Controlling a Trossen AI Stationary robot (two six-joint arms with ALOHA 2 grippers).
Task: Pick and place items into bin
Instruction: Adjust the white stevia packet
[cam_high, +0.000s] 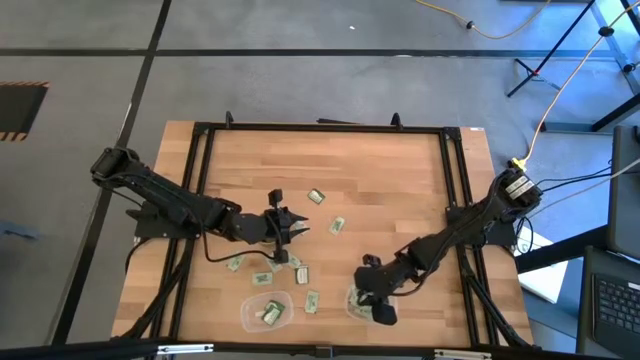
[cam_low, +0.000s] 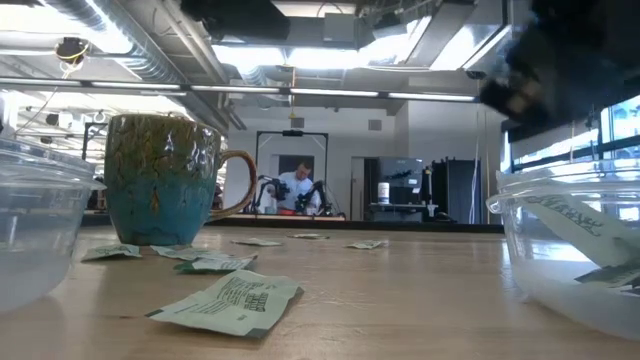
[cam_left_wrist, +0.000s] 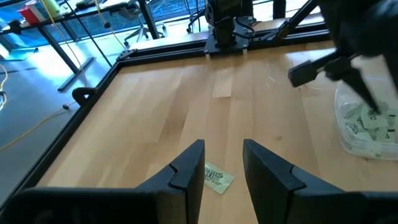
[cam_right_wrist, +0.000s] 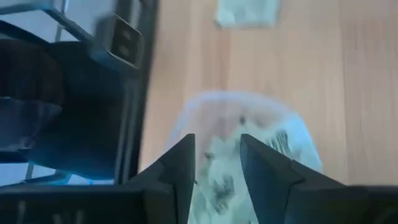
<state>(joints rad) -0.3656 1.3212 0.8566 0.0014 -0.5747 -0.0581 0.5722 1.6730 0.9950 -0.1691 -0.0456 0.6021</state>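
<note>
Packet (cam_left_wrist: 217, 179) on table just beyond left gripper (cam_left_wrist: 222, 168), fingers spread, empty; right gripper (cam_right_wrist: 216, 163) parted over bin (cam_right_wrist: 242, 124).

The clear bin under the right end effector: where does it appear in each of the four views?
High view: clear bin, low in the picture, right of centre.
Low view: bin at the right edge, near the camera.
Left wrist view: bin at the right edge, packets inside.
Right wrist view: bin in the centre, straight ahead.
Shared landmark: the right end effector, open above it.
</note>
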